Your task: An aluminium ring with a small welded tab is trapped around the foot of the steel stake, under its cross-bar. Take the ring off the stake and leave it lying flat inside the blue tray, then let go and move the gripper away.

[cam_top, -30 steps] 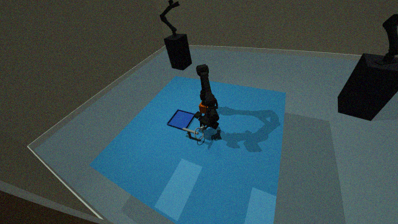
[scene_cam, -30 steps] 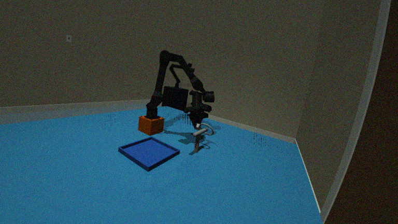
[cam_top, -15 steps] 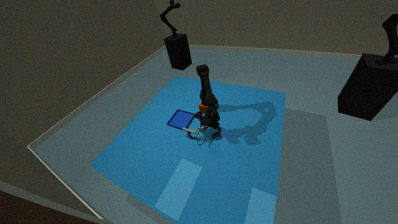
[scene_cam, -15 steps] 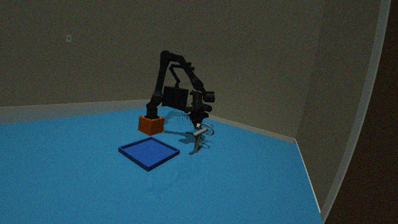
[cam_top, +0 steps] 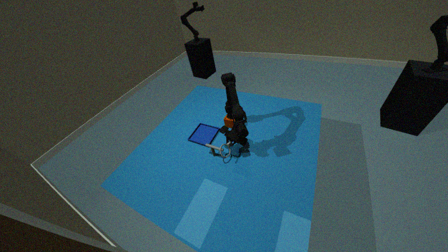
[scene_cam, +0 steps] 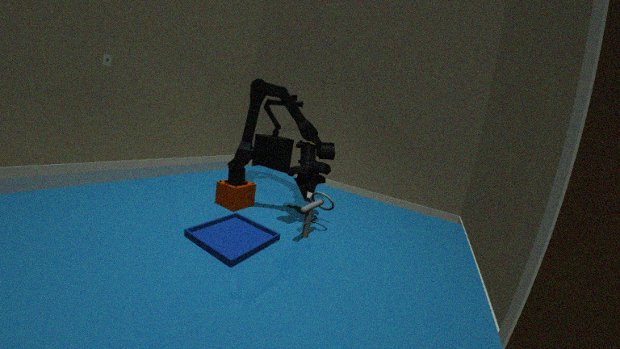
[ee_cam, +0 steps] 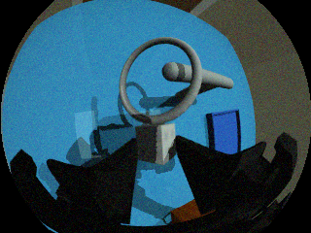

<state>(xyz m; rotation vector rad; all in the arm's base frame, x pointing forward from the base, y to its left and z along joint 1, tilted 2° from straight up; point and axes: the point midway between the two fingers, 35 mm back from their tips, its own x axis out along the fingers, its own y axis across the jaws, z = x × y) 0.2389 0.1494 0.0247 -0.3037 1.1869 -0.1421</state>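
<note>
Aluminium ring (cam_top: pixel 220 150) (scene_cam: pixel 333 204) (ee_cam: pixel 124 87) upright at the cross-bar (cam_top: pixel 212 146) (scene_cam: pixel 312 206) (ee_cam: pixel 216 79), outside the tray (cam_top: pixel 203 134) (scene_cam: pixel 232 237) (ee_cam: pixel 224 133). Wrist view alone shows its tab (ee_cam: pixel 156 143) clearly, gripped by partly open jaws (cam_top: pixel 231 142) (scene_cam: pixel 308 194). Blue mat (cam_top: pixel 264 183) (scene_cam: pixel 136 299) (ee_cam: pixel 63 53); dim brown walls (cam_top: pixel 247 14) (scene_cam: pixel 160 20) (ee_cam: pixel 272 97) beyond.

Top view: set high and well back, tilted down across the blue mat (cam_top: pixel 264 176) (scene_cam: pixel 136 290) (ee_cam: pixel 53 63) to my arm (cam_top: pixel 232 98) (scene_cam: pixel 251 116) and the wall beyond. Exterior view: lower and nearer, facing obliquely down over the blue tray (cam_top: pixel 204 133) (scene_cam: pixel 232 237) (ee_cam: pixel 224 133). Wrist view: closest, wide-angle with a rounded edge, looking out past my fingers at the ring (cam_top: pixel 225 157) (scene_cam: pixel 332 202) (ee_cam: pixel 122 80). All three share ring, tray, cross-bar (cam_top: pixel 213 146) (scene_cam: pixel 312 206) (ee_cam: pixel 216 79) and orange block (cam_top: pixel 228 121) (scene_cam: pixel 235 195) (ee_cam: pixel 186 213); top and exterior both take in my arm.
</note>
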